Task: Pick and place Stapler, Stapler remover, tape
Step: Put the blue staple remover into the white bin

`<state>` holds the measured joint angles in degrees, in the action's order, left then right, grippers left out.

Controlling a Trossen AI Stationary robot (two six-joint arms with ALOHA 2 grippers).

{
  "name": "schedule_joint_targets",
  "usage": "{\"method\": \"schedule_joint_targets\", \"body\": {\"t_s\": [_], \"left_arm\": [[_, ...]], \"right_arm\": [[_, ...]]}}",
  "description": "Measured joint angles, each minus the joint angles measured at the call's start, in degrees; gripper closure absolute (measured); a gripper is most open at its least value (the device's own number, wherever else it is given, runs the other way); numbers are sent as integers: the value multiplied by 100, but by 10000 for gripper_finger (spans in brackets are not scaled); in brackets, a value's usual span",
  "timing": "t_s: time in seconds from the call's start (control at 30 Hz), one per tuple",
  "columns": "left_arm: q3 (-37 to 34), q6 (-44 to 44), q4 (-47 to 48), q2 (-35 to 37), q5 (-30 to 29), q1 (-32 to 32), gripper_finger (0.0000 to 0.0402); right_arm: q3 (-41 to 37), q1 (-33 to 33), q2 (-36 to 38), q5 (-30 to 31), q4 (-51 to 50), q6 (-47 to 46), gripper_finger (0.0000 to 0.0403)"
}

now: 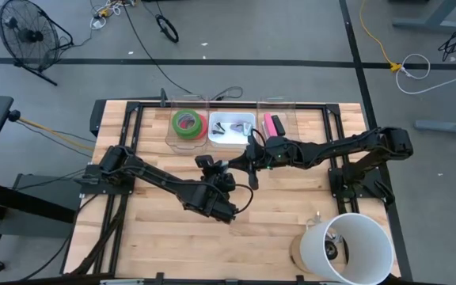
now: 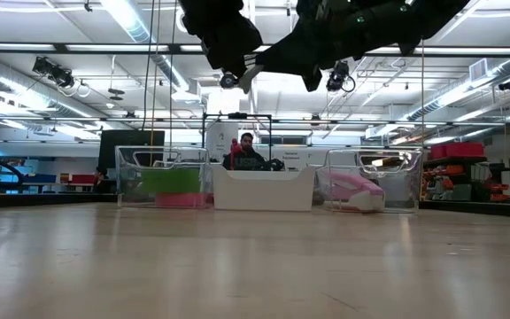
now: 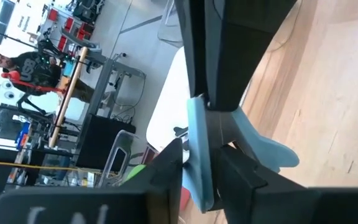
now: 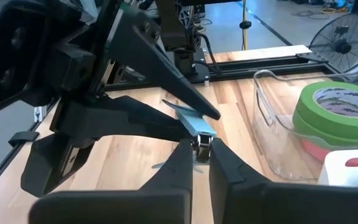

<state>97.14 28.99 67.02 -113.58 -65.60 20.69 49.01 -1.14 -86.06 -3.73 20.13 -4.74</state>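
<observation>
A pale wooden table (image 1: pixel 165 229) stands in a workshop hall with a grey floor, a fan (image 1: pixel 24 33) on the floor beyond its far left corner and a person (image 2: pixel 248 151) seated in the room behind it. Along the table's far edge sit three bins: a clear left bin (image 1: pixel 170 119) holding the stacked tape (image 1: pixel 188 124), green rolls over a pinkish red one; a white middle bin (image 1: pixel 232 129) with small dark items; and a clear right bin (image 1: pixel 287 111) holding a pink stapler (image 1: pixel 272 124).

Above the middle of the table, just in front of the white bin, the two arms meet. The left gripper (image 4: pixel 210 118) and the right gripper (image 4: pixel 201 151) both have hold of the same small light-blue item (image 4: pixel 194 127), likely the staple remover. The right gripper's fingers (image 4: pixel 225 163) are clamped together on it; the left gripper's fingers (image 3: pixel 166 165) sit close around its blade, slightly parted. A white bucket (image 1: pixel 347 247) stands at the near right corner.
</observation>
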Motion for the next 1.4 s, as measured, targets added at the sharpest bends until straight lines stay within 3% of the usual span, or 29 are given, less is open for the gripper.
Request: {"method": "schedule_joint_targets", "body": {"t_s": [0.17,0.53,0.8,1.13,1.4], "left_arm": [[0,15,156,0,-42,-2,295],[2,923,1350,0,-90,9,306],[4,1931,2260,0,578,50,306],[2,2126,2296,0,409,261,306],[2,2145,2217,0,168,254,305]], "right_arm": [[1,-123,-2,-25,-55,25,391],[2,-744,-15,-54,-394,-25,392],[113,-1650,-15,-53,-398,60,392],[453,-2760,-15,-33,-861,11,392],[466,-2963,-206,-290,-1259,-12,392]]}}
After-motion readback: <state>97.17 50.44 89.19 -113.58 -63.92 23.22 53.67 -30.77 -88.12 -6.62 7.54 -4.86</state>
